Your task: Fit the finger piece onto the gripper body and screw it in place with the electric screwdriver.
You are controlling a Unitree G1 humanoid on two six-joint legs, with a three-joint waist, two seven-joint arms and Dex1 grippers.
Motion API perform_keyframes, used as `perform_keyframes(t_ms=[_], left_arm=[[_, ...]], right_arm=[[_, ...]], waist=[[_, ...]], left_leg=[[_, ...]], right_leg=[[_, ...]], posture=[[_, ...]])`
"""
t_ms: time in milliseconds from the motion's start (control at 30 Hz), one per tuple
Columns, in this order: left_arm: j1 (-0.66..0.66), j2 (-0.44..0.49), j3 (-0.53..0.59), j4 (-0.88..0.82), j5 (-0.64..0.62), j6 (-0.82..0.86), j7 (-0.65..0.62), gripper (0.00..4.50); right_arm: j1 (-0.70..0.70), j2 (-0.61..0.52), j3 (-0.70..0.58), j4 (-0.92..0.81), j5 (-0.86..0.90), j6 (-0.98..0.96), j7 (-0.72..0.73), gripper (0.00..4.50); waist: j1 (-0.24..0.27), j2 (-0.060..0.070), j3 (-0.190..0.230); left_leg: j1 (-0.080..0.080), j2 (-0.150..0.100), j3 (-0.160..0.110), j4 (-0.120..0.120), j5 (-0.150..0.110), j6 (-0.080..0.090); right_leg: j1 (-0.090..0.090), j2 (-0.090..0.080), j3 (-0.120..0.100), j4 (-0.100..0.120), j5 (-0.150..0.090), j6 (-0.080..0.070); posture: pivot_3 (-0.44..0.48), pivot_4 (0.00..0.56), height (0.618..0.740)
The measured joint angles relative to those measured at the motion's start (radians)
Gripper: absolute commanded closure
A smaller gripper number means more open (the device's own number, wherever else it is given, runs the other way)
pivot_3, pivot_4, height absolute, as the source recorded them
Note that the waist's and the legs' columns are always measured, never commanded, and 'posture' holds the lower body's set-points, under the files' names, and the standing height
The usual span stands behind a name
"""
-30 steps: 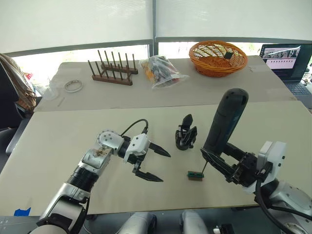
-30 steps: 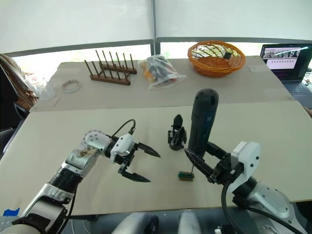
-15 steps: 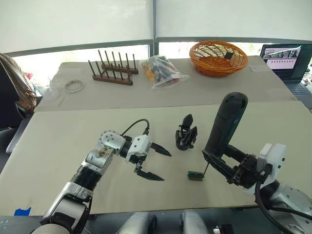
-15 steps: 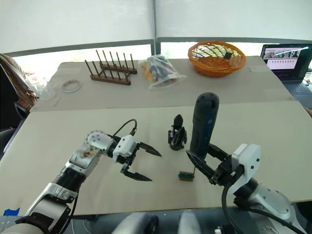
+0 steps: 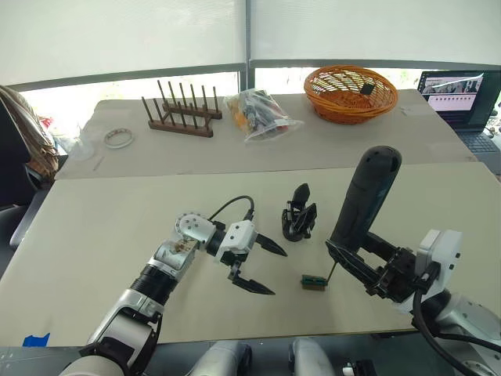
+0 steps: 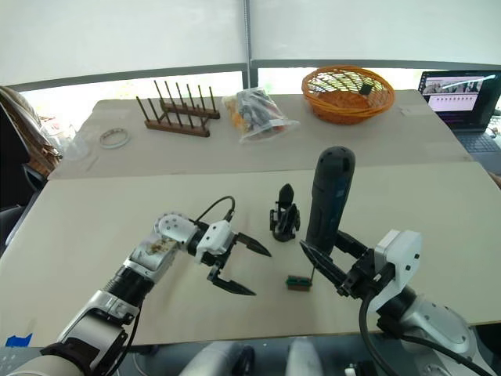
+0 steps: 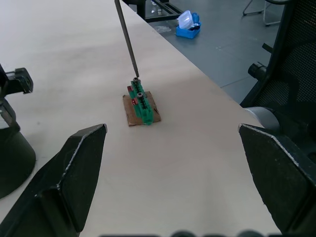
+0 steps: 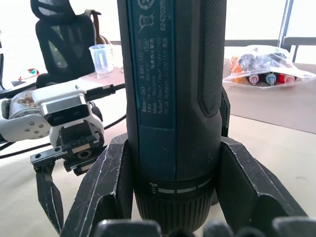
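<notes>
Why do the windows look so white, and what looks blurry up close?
In the left eye view, daylight washes out the blinds behind the wooden peg rack. In the right wrist view, the electric screwdriver reads sharply, the marker bag behind is softer. In the left wrist view, the green screw holder is crisp.

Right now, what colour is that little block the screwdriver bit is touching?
Green, with small red bits, sitting on a brown card square; the small block shows best in the left wrist view, under the electric screwdriver.
</notes>
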Motion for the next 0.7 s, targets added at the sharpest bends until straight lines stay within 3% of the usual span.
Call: perform_keyframes(t_ms=[700], left_arm=[[-0.005, -0.031, 0.001, 0.072, 0.041, -0.026, 0.025, 0.00]], right_arm=[[-0.008, -0.006, 0.008, 0.001, 0.000, 0.000, -0.009, 2.59]], waist=[[0.001, 0.000, 0.000]], left_leg=[[0.000, 0.000, 0.000, 0.000, 0.000, 0.000]], right_leg=[[0.000, 0.000, 0.000, 0.000, 0.000, 0.000]], posture=[[0.000, 0.150, 0.740]])
